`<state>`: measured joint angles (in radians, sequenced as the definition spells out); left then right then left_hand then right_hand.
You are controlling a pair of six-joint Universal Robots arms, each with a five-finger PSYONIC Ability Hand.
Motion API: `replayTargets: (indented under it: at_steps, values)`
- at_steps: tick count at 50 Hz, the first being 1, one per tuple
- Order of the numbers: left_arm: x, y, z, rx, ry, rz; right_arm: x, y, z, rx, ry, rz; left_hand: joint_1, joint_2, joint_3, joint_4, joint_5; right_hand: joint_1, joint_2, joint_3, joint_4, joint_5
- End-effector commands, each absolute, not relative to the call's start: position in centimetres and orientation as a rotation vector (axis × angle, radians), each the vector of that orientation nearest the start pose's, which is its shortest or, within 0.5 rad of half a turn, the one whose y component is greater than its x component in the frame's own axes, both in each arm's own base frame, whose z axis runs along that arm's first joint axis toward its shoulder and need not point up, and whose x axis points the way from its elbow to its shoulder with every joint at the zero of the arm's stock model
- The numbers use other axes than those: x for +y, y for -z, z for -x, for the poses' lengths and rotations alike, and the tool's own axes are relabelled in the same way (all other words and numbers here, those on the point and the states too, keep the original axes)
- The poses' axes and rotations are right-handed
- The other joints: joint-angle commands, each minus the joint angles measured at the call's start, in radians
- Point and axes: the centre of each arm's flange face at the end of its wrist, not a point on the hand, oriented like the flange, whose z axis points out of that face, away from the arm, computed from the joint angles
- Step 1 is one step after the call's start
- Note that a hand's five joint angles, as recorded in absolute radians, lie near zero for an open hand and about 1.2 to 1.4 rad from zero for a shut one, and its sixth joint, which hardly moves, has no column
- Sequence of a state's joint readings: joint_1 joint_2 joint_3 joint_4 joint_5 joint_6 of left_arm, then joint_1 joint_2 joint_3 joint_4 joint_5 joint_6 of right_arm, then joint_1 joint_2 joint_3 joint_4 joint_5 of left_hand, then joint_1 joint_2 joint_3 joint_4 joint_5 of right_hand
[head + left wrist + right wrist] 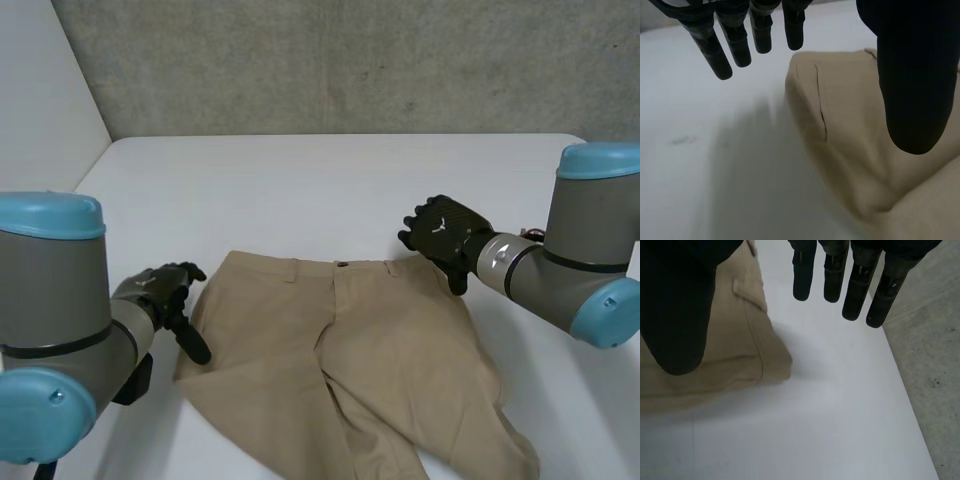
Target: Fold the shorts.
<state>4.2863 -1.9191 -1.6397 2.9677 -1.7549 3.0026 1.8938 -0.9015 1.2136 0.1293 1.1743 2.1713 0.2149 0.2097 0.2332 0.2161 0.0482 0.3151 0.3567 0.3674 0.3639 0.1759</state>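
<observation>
Shorts [360, 350], one pair, lie spread; left hand [165, 290] and right hand [440, 232] both released.

The white table [300, 180] carries the beige shorts [390, 350]. They lie spread flat on its near part, the waistband toward the far wall and both legs toward the robot.

Your left hand [912, 75] hanging open, fingers [737, 42] straight above bare white table [715, 170], thumb out wide over the tan shorts [850, 130], cloth corner just beside your fingertips, pocket slit showing.
</observation>
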Motion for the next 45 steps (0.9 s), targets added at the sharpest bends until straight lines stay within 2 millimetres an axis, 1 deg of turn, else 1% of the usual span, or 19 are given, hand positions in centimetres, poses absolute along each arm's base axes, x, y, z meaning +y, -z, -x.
replayTargets:
  at_steps: [1,10,11,14,15,18,19,20,22,23,26,27,30,31,35,39,42,43,45]
  values:
    - [-23.4,-15.9,23.5,2.864,1.502,-0.279,-33.5,-13.9,-28.4,1.84,1.737,1.883,-0.019,-0.014,-0.037,-0.02,-0.027,0.195,0.154,0.143,0.147,0.16]
    - [-23.2,-15.7,24.5,2.861,1.537,-0.325,-34.7,-12.5,-28.6,1.804,1.799,1.875,0.086,0.092,0.068,0.085,0.079,0.245,0.204,0.193,0.197,0.21]
    - [-23.3,-15.6,24.6,2.861,1.535,-0.33,-34.7,-12.4,-28.6,1.805,1.797,1.875,0.165,0.17,0.147,0.164,0.157,0.257,0.216,0.205,0.208,0.222]
    - [-23.4,-15.4,24.6,2.862,1.528,-0.33,-34.8,-12.0,-28.6,1.809,1.787,1.878,0.257,0.262,0.238,0.256,0.249,0.357,0.315,0.304,0.308,0.321]
    - [-23.4,-15.4,24.7,2.861,1.522,-0.337,-34.8,-11.9,-28.6,1.81,1.783,1.878,0.333,0.338,0.314,0.331,0.325,0.404,0.362,0.351,0.355,0.368]
    - [-23.4,-15.2,24.7,2.858,1.512,-0.348,-34.7,-11.6,-28.6,1.821,1.762,1.876,0.497,0.502,0.479,0.496,0.489,0.703,0.661,0.65,0.654,0.667]
    - [-23.4,-15.1,24.7,2.859,1.505,-0.353,-34.6,-11.6,-28.6,1.822,1.76,1.876,0.614,0.619,0.596,0.613,0.606,0.811,0.769,0.759,0.762,0.776]
    - [-23.4,-15.0,24.7,2.86,1.5,-0.354,-34.5,-11.7,-28.5,1.829,1.749,1.874,0.682,0.687,0.664,0.681,0.674,1.077,1.035,1.024,1.028,1.041]
    - [-23.6,-14.9,24.8,2.859,1.495,-0.358,-34.4,-11.8,-28.3,1.841,1.729,1.874,0.826,0.831,0.807,0.825,0.818,1.081,1.04,1.029,1.032,1.046]
    - [-23.9,-14.9,24.9,2.854,1.501,-0.358,-34.3,-11.8,-28.1,1.849,1.719,1.87,0.949,0.954,0.93,0.947,0.941,1.081,1.04,1.029,1.032,1.046]
    - [-24.4,-15.3,25.0,2.832,1.527,-0.339,-33.9,-12.4,-27.6,1.893,1.669,1.861,1.134,1.139,1.116,1.133,1.126,1.081,1.04,1.029,1.032,1.046]
    - [-24.9,-15.9,25.1,2.808,1.562,-0.322,-33.7,-12.7,-27.4,1.904,1.653,1.859,1.181,1.186,1.163,1.18,1.173,1.081,1.04,1.029,1.032,1.046]
    - [-25.9,-17.0,25.4,2.761,1.639,-0.296,-32.4,-14.0,-26.6,1.953,1.562,1.844,1.181,1.187,1.163,1.18,1.174,1.081,1.04,1.029,1.032,1.046]
    - [-26.6,-17.8,25.7,2.734,1.687,-0.292,-31.8,-14.7,-26.3,1.973,1.518,1.841,1.181,1.187,1.163,1.18,1.174,1.081,1.04,1.029,1.032,1.046]
    - [-28.9,-19.4,26.8,2.659,1.804,-0.319,-29.9,-16.3,-25.6,2.022,1.397,1.819,1.181,1.187,1.163,1.18,1.174,1.081,1.04,1.029,1.032,1.046]
    - [-31.1,-20.5,28.0,2.563,1.886,-0.388,-28.2,-17.3,-24.6,2.078,1.287,1.788,1.181,1.187,1.163,1.18,1.174,1.081,1.04,1.029,1.032,1.046]
    - [-32.9,-21.2,28.8,2.499,1.948,-0.408,-27.3,-17.6,-24.2,2.104,1.232,1.767,1.181,1.187,1.163,1.18,1.174,1.081,1.04,1.029,1.032,1.046]
    - [-33.1,-21.3,29.0,2.493,1.956,-0.412,-26.6,-17.9,-24.0,2.139,1.201,1.726,1.181,1.187,1.163,1.18,1.174,1.081,1.04,1.029,1.032,1.046]
    - [-33.5,-21.3,29.5,2.487,1.976,-0.413,-26.1,-18.2,-23.7,2.173,1.188,1.68,1.181,1.187,1.163,1.18,1.174,1.081,1.04,1.029,1.032,1.046]
